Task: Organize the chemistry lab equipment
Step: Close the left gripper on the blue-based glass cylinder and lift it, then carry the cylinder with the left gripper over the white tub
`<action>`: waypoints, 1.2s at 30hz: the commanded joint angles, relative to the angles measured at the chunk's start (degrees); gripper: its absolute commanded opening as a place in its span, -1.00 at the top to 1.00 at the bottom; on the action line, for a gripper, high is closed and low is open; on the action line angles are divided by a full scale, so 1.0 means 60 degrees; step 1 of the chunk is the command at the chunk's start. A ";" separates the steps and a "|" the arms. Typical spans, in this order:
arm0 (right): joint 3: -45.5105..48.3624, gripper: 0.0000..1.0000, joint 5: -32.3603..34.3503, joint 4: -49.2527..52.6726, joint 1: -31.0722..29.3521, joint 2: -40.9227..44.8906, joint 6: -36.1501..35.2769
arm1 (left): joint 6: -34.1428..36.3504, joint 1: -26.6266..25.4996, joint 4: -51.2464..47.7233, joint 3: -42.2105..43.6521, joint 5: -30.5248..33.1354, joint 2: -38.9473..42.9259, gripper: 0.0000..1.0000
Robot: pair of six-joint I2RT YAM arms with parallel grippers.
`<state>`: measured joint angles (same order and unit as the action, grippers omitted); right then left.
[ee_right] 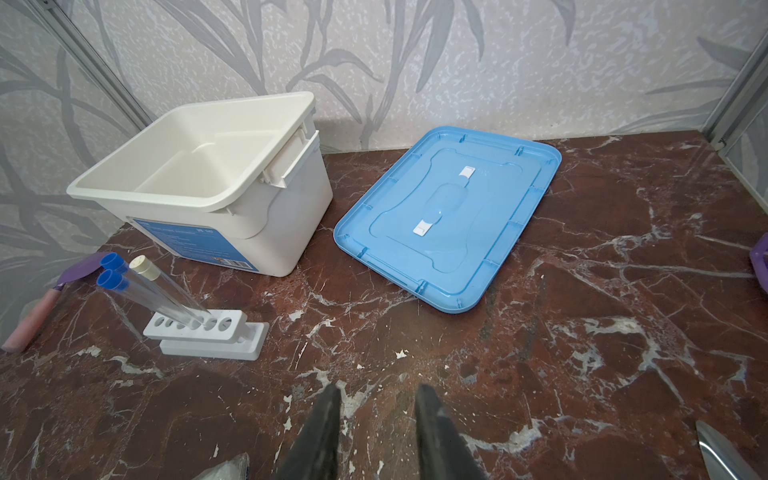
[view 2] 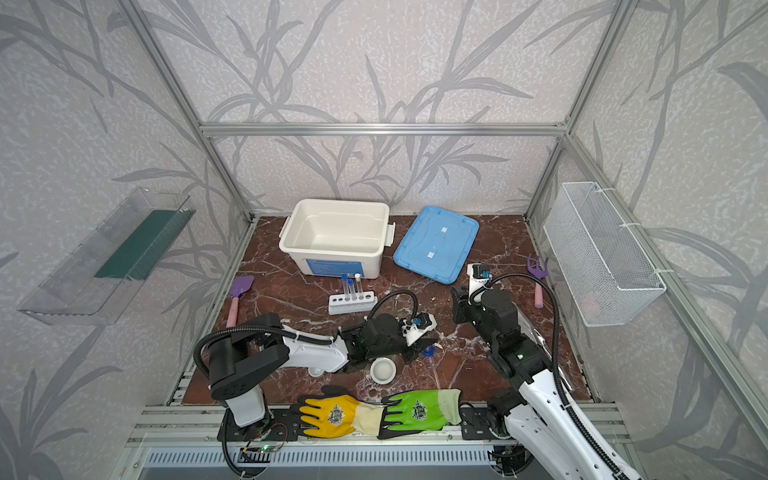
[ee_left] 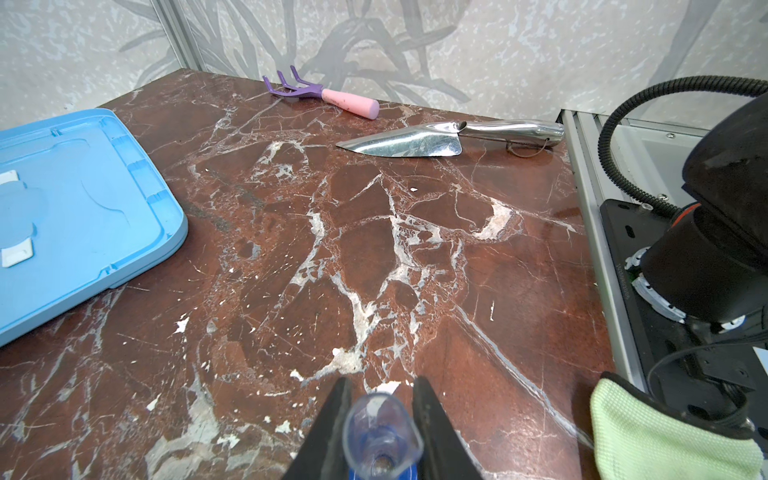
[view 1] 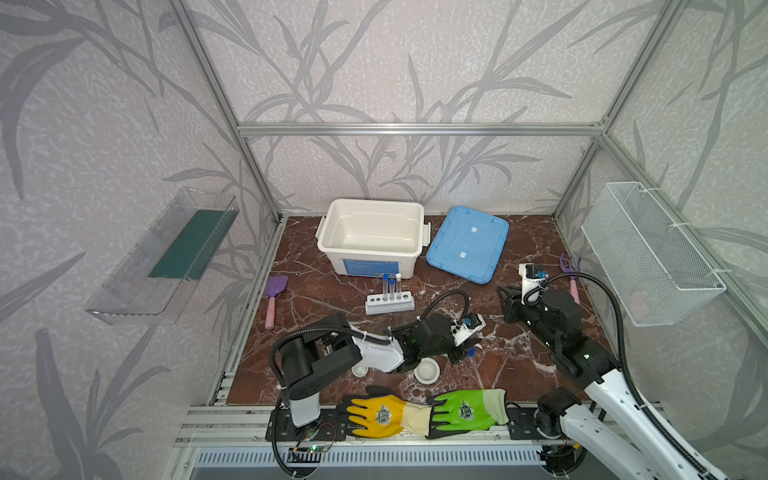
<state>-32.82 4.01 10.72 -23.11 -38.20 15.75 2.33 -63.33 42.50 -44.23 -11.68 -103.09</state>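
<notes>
- Starting big: white bin (view 1: 371,235) sits far centre, open and empty; blue lid (view 1: 467,243) lies flat just right of it.
- Right gripper (ee_right: 376,390) hangs high at right centre, jaws apart, only bare table between them. Idle, as we read it.
- Left gripper (ee_left: 381,384) reaches to near centre. Its fingers (ee_left: 428,415) press both sides of the small blue-based vessel (ee_left: 380,434), so we call that a grip. Lifted or not, we can't tell.
- White rack (view 1: 389,302) stands in front of the bin, three capped test tubes (view 1: 392,286) upright in it, left holes free.
- Two white dishes sit near, by the left arm: larger dish (view 1: 427,370), and smaller dish (view 1: 359,370) partly tucked under the arm.
- Step in hand, our read: pickup of the vessel; the dishes are not yet sorted.
- Next move calls for a straight lift with a light squeeze (thin clear wall, probably slippery), then a carry toward the bin that clears the tubes.
- Left wrist view alone shows that grip and the whole metal scoop (ee_left: 449,137), lying on the right, nearer than the purple rake (ee_left: 320,93). In both top views the right arm covers most of it.
- Right wrist view alone shows the gap between the right jaws; only the top views show the dishes.
</notes>
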 commanded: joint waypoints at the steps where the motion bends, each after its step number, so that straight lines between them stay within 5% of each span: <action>1: 0.0116 0.37 0.0064 -0.0256 0.0059 0.0080 0.0084 | -0.0072 0.0024 0.0254 0.0188 0.0070 0.0042 0.49; 21: 0.0196 0.40 0.0137 -0.0200 0.0088 0.0213 0.0115 | 0.0146 0.0038 -0.0035 0.0184 0.0106 0.0272 0.64; 36: 0.0166 0.40 0.0079 -0.0219 0.0132 0.0177 0.0115 | 0.0391 0.0910 -0.2876 -0.0751 -0.0381 0.2225 0.63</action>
<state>-32.34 4.45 10.59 -22.59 -37.56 16.14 3.44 -59.11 29.87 -45.45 -12.62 -93.38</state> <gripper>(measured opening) 0.298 0.188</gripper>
